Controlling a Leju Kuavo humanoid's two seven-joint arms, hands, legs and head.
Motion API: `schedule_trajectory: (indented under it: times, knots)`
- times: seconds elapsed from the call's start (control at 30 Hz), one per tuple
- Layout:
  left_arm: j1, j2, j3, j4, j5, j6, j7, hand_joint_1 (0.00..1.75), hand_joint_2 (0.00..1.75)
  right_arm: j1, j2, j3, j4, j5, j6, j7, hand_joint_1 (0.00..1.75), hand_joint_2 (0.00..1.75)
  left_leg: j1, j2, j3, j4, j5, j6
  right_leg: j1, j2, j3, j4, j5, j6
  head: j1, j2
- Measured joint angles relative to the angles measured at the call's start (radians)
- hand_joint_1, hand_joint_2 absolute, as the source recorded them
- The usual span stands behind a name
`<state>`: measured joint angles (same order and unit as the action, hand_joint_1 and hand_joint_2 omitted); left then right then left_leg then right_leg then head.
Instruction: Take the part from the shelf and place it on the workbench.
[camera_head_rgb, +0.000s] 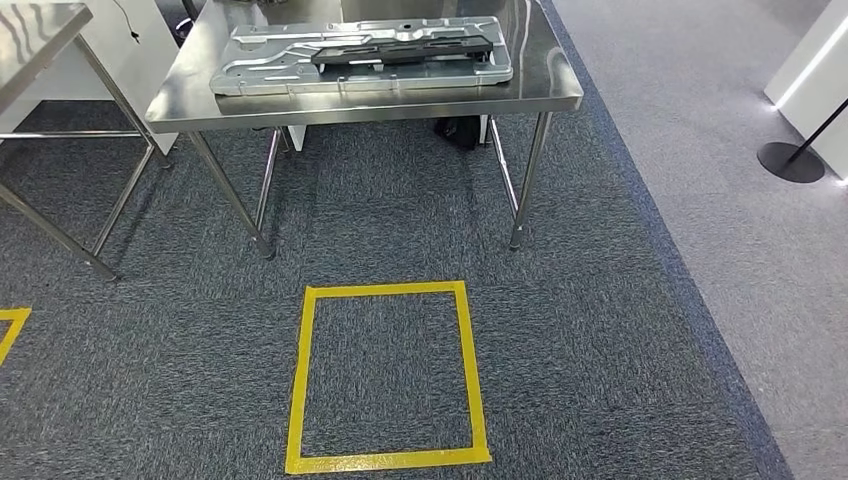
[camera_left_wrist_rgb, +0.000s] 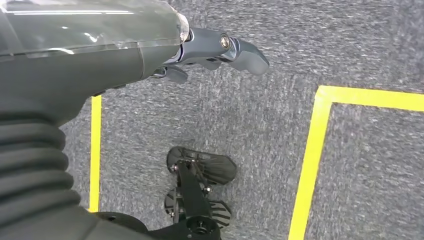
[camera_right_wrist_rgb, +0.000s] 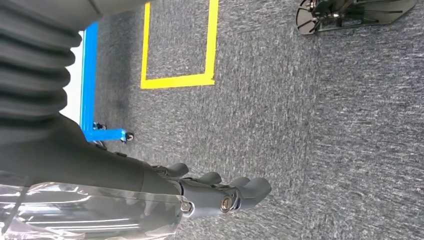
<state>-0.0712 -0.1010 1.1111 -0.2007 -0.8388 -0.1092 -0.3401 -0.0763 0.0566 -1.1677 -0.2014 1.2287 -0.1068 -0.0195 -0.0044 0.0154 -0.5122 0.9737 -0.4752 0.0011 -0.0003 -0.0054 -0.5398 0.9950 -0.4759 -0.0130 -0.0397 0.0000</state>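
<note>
Nearest in the head view, a yellow tape square (camera_head_rgb: 387, 375) is marked on the grey carpet (camera_head_rgb: 600, 340); a corner of a second yellow marking (camera_head_rgb: 10, 330) lies at the left edge.

The left hand (camera_left_wrist_rgb: 220, 52) hangs above the carpet in the left wrist view. It holds nothing; the thumb extends straight and the fingers beneath it are curled slightly inward and mostly hidden, so I cannot tell how far apart they are. The right hand (camera_right_wrist_rgb: 220, 192) also hangs over carpet with nothing in it, its fingers lying side by side, lightly bent, apart from the thumb. A blue wheeled frame (camera_right_wrist_rgb: 95, 100) stands near it, beside another yellow tape outline (camera_right_wrist_rgb: 180, 50).

Beyond the tape square stands the workbench (camera_head_rgb: 370, 105), a stainless steel table on four thin legs. The carpet between the square and the workbench carries no obstruction. A dark object (camera_head_rgb: 458, 130) sits on the floor under the bench, behind the right front leg.

The part (camera_head_rgb: 360, 55), a long pressed silver metal panel, lies flat on the workbench top, parallel to the front edge. A black elongated component (camera_head_rgb: 400, 50) rests on top of it.

A second steel table (camera_head_rgb: 40, 40) stands to the left, well apart from the workbench. A black round stand base (camera_head_rgb: 790, 160) sits on the paler floor at far right.
</note>
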Motion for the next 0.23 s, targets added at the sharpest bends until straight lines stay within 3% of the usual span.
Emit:
schedule_trajectory:
  times: [0.1,0.13,0.2,0.23]
  knots:
    - [0.004,0.0,-0.012,0.0,0.017,0.003,0.018,0.0,1.75,0.004,-0.002,0.013,-0.003,-0.022,-0.005,0.011,0.0,1.75,0.0,0.0,-0.001,0.0,0.001,-0.002,0.0,0.0,-0.001,0.0,0.001,0.0,0.0,0.0]
    - [0.007,0.0,-0.023,0.0,0.028,0.004,0.024,0.0,1.31,0.007,-0.003,0.025,-0.005,-0.037,-0.005,0.015,0.0,1.75,0.0,0.0,-0.001,0.0,0.001,-0.002,0.0,0.0,-0.001,0.0,0.001,0.0,0.0,0.0]
    - [0.013,0.0,-0.05,0.0,0.055,0.008,0.037,0.0,0.44,0.013,-0.006,0.055,-0.01,-0.076,-0.004,0.017,0.0,0.87,0.0,0.0,-0.002,0.001,0.001,-0.002,0.0,0.0,-0.001,0.001,0.001,0.0,0.0,0.0]
    - [0.015,0.001,-0.057,0.0,0.062,0.009,0.039,0.0,0.0,0.015,-0.006,0.063,-0.011,-0.086,-0.004,0.018,0.0,0.58,0.0,0.0,-0.002,0.001,0.001,-0.002,0.0,0.0,-0.001,0.001,0.001,0.001,0.0,0.0]
